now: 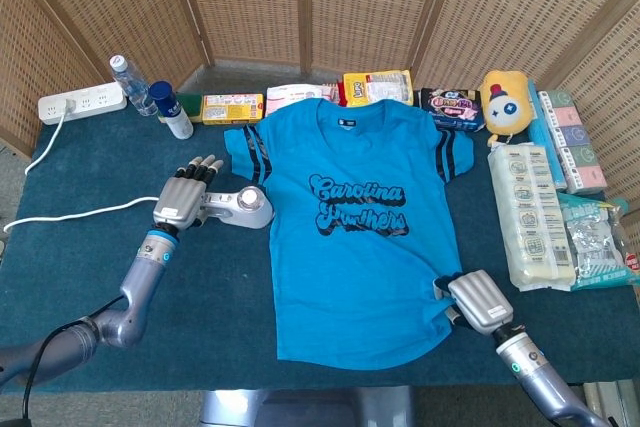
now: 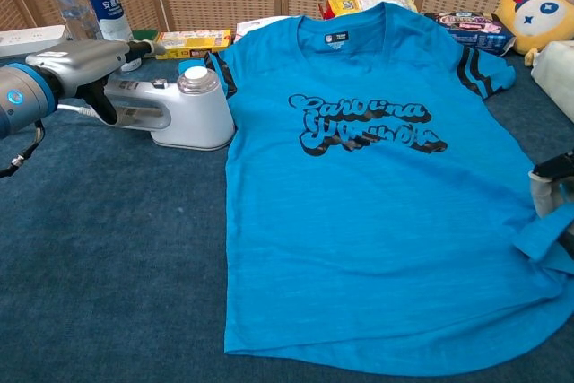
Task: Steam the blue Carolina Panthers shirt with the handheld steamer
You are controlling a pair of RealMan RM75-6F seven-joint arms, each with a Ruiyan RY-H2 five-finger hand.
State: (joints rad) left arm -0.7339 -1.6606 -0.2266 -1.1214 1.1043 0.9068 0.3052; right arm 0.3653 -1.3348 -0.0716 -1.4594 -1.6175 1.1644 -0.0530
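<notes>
The shirt (image 1: 360, 237) lay flat in the middle of the table (image 1: 70, 267), collar toward the far edge, hem toward the near edge. The steamer (image 2: 175, 109) stood upright on its base just off the shirt's left sleeve, its long axis running across the table, round head toward the shirt and handle pointing toward the left edge.

The left hand (image 1: 183, 197) was by far the nearer one. It sat over the handle end with fingers stretched out and apart, reaching toward the far edge. In the chest view the thumb seemed to hang down beside the handle, but no closed grasp showed; it held nothing. To lift the steamer it would probably need to wrap around the handle.

The right hand (image 1: 480, 301) was at the shirt's right hem, near the table's near right corner. The cloth was bunched there and it appeared to pinch a fold, pinning that side.
</notes>
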